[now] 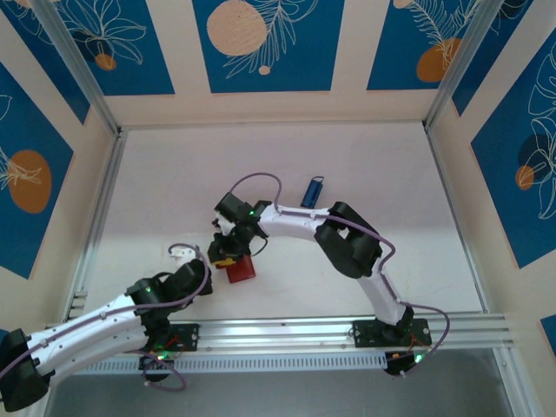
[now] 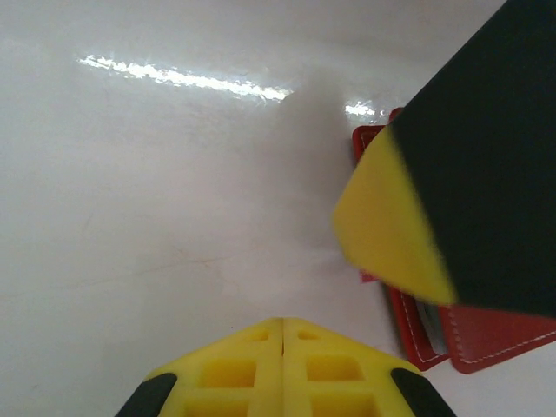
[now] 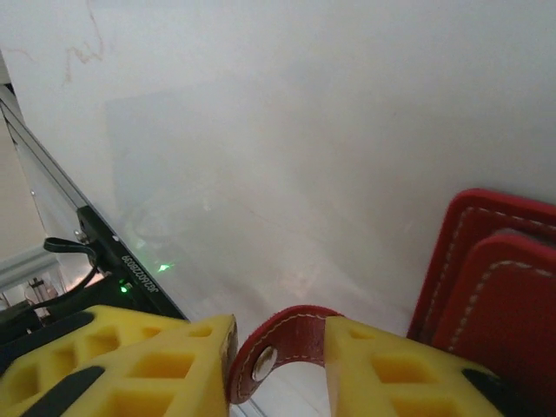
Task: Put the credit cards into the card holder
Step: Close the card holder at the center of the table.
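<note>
L gripper yellow fingers pressed together, just beside small red leather-like folding card holder on white table. R gripper at holder, fingers spread w/ its snap tab in gap. Thin blue credit card farther back, well apart.

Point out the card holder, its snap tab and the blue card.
card holder (image 1: 241,271): top view, middle of its red cover.
snap tab (image 3: 295,334): right wrist view, red strap beside the button.
blue card (image 1: 313,192): top view, its middle.
</note>
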